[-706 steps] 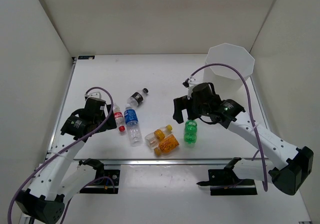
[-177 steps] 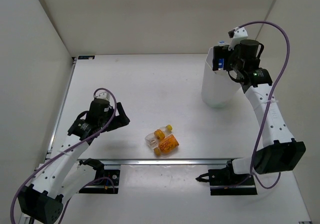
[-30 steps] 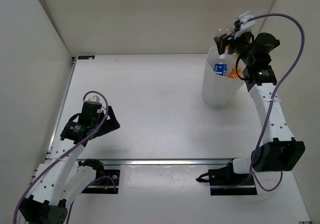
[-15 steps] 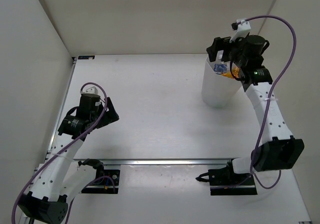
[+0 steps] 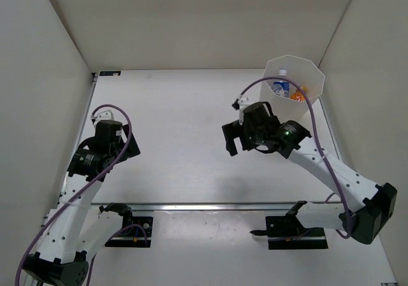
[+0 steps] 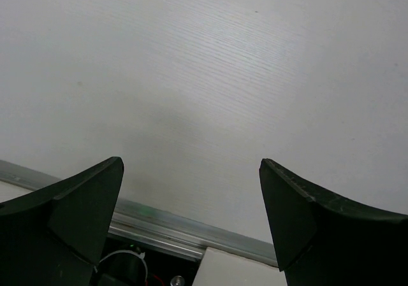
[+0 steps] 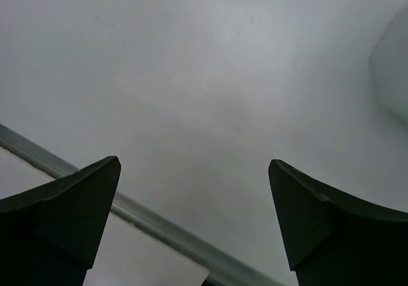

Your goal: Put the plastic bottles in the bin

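Lying inside the bin [image 5: 300, 69], plastic bottles [image 5: 281, 86] show a blue label, lettering unreadable.

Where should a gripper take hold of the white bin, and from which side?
Take the tall white translucent plastic bin by its thin octagonal rim, from above: one finger inside, one outside a flat side. Its mouth faces up, and the body looks too wide for the jaws.

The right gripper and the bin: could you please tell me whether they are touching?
Apart. The top external view shows the right gripper open over the table, well to the left of the bin.
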Available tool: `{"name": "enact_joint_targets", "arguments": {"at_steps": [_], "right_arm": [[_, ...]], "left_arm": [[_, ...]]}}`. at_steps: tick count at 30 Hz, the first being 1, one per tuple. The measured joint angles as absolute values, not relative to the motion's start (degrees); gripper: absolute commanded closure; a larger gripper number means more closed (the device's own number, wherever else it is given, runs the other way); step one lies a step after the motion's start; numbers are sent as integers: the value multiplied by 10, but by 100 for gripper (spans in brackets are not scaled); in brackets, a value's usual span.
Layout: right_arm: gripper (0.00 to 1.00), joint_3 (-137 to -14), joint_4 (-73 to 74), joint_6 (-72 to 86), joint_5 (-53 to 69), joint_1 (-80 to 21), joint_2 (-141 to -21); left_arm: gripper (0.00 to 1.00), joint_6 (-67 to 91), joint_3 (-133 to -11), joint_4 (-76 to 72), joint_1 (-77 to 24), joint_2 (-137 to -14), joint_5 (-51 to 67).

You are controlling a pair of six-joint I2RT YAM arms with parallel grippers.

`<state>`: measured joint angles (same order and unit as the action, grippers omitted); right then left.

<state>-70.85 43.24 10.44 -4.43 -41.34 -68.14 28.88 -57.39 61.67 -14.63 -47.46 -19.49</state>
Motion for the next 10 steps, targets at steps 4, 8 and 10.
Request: {"name": "enact_joint_targets", "arguments": {"at_steps": [4, 8, 10], "right_arm": [[1, -632, 486, 151, -41, -422, -683], [1, -569, 469, 180, -34, -454, -617], [1, -558, 462, 188, -21, -442, -580]], "left_arm": [[1, 287, -567, 630, -146, -451, -208], [1, 292, -557, 641, -152, -424, -209], [1, 294, -557, 643, -152, -418, -209]]}}
